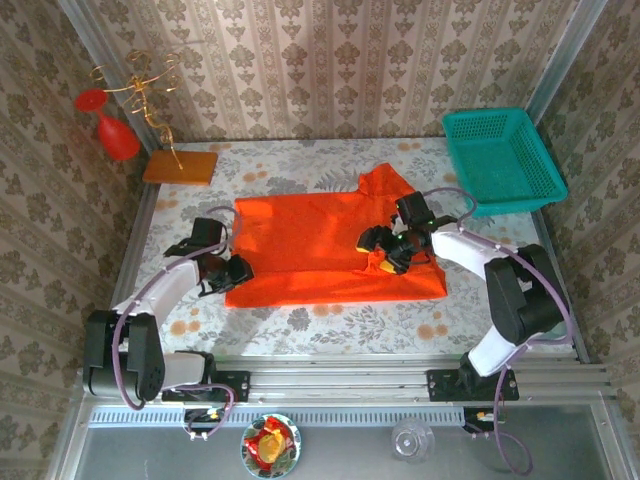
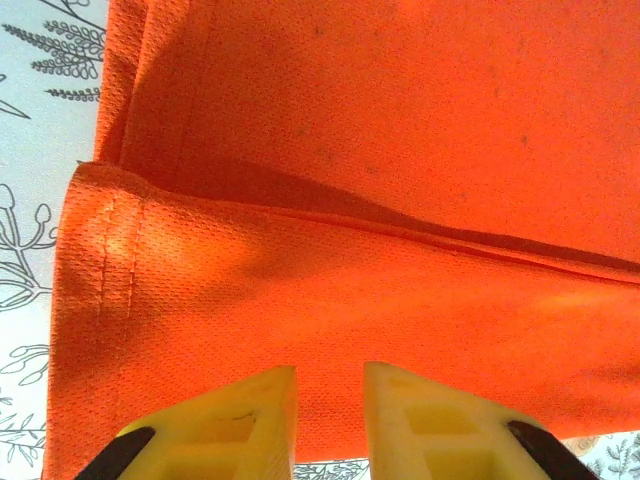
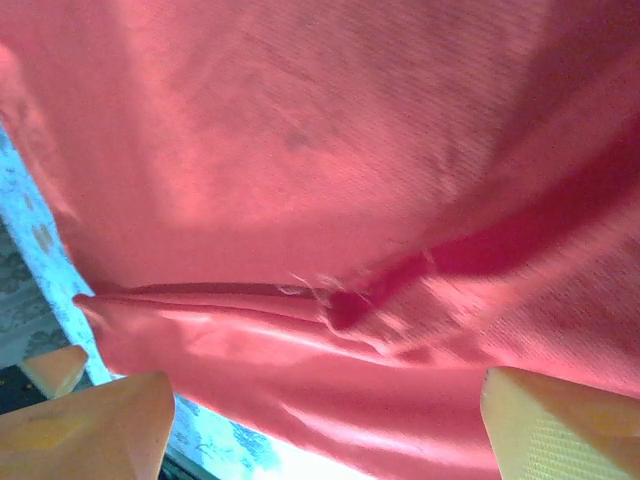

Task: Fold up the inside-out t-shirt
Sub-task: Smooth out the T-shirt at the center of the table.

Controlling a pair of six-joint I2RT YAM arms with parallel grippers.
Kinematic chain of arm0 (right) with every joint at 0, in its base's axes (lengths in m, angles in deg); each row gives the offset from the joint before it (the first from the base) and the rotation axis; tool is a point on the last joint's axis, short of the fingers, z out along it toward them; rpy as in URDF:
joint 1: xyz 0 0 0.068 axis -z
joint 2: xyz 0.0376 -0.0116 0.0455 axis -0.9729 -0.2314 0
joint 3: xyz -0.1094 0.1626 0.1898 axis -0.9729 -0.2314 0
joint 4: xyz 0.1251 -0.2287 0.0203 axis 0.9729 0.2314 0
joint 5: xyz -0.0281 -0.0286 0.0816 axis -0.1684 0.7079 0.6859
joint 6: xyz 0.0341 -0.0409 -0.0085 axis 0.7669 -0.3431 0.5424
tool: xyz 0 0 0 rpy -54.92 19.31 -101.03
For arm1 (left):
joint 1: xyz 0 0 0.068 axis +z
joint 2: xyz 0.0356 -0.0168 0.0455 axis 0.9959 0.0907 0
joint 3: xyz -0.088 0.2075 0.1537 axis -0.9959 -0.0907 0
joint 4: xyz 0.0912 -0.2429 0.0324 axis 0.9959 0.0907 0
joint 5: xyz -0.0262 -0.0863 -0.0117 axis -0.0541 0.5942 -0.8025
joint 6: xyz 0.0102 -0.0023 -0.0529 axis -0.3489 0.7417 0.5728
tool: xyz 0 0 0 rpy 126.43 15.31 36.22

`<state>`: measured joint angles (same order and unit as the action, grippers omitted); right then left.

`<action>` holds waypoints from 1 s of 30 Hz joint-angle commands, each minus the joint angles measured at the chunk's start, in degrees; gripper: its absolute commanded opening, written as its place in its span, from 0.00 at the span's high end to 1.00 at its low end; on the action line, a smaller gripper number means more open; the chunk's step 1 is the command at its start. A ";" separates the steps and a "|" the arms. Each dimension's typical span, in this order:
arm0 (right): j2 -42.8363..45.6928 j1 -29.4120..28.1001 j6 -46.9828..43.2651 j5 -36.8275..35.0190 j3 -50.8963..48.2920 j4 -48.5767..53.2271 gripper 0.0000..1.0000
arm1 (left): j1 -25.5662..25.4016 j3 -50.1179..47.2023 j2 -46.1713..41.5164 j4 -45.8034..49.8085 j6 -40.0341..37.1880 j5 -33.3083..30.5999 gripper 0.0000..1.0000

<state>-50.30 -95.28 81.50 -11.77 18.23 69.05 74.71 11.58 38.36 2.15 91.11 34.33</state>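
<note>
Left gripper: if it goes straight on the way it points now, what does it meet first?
The inside-out t-shirt: the left gripper points straight at the near cloth layer with the stitched hem, just beyond its fingertips. Depth is unclear; it may already be touching.

- t-shirt: soft orange-red cloth, matt, woven with tiny holes, stitched along the hem.
- left pincer: pale yellow plastic, smooth and dull.
- right pincer: orange-yellow plastic, finely rough at the tips.
- tabletop: pale flat cover printed with flowers, matt.
- basket: teal plastic, a grid of small holes, a little shiny.
- board: orange wood, smooth.
- walls: patterned paper, matt.
- rail: grey metal with long grooves.
- cup: clear shiny glass.
- stand: thin shiny gold wire.
</note>
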 commanded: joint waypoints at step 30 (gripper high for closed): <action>6.53 15.79 -11.57 -5.28 -6.98 13.01 0.20 | 0.02 6.06 16.58 0.77 -4.63 -1.59 0.93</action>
<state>-44.71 -80.87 71.91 -15.35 13.59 78.84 74.71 16.85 53.20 1.37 87.67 32.98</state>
